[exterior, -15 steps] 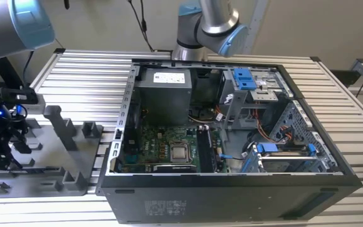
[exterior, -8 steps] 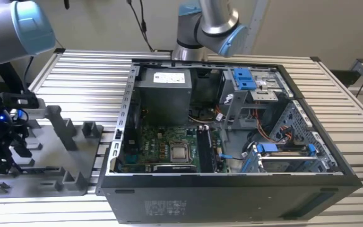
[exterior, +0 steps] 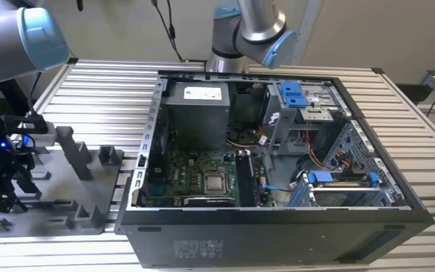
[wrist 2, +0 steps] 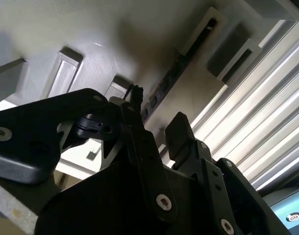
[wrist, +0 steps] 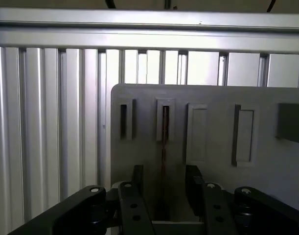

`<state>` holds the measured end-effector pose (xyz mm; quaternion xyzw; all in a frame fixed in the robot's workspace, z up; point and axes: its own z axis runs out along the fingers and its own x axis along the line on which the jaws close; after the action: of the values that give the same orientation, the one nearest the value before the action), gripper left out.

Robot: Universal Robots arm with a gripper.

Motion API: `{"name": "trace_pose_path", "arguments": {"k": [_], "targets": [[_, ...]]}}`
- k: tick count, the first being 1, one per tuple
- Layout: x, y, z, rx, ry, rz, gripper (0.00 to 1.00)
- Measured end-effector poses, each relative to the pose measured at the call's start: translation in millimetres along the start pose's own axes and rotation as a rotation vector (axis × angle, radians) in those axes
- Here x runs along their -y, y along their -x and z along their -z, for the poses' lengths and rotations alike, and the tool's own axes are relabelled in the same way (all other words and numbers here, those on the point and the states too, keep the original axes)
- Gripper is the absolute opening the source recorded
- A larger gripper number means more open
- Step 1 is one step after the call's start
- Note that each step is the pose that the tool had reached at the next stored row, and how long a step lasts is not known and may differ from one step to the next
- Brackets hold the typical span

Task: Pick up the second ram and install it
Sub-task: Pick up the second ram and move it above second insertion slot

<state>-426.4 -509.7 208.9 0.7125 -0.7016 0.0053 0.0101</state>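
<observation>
While the slatted metal table (exterior: 111,85) takes up most of the exterior view, the big thing on it is the open black PC case (exterior: 278,243), lying on its side with the green motherboard (exterior: 187,170) facing up. Just beside the case, toward the exterior view's left, sits the grey plastic tray (exterior: 51,192) with its upright posts (exterior: 74,150), and the arm (exterior: 21,34) reaches down over it. The gripper (wrist: 165,174) is low over the tray — jaws spread apart, not clamping anything. The second ram (wrist: 164,142) is standing on its edge in one of the tray's narrow slots, and in both wrist views it runs right between the two fingers (wrist: 137,183). From the first wrist view there's a gap on each side of it — the fingers aren't touching the stick as far as I can see.
</observation>
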Motion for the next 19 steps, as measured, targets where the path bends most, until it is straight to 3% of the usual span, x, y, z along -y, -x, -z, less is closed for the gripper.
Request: {"name": "trace_pose_path", "arguments": {"k": [2,7,19], "targets": [[-0.1,0.2,-2.6,-0.0012,-0.0038,0.000,0.48],[-0.6,0.6,-8.6,-0.0033,-0.0260,0.000,0.48],[-5.2,1.6,-15.9,-0.0083,-0.0372,0.000,0.48]]}}
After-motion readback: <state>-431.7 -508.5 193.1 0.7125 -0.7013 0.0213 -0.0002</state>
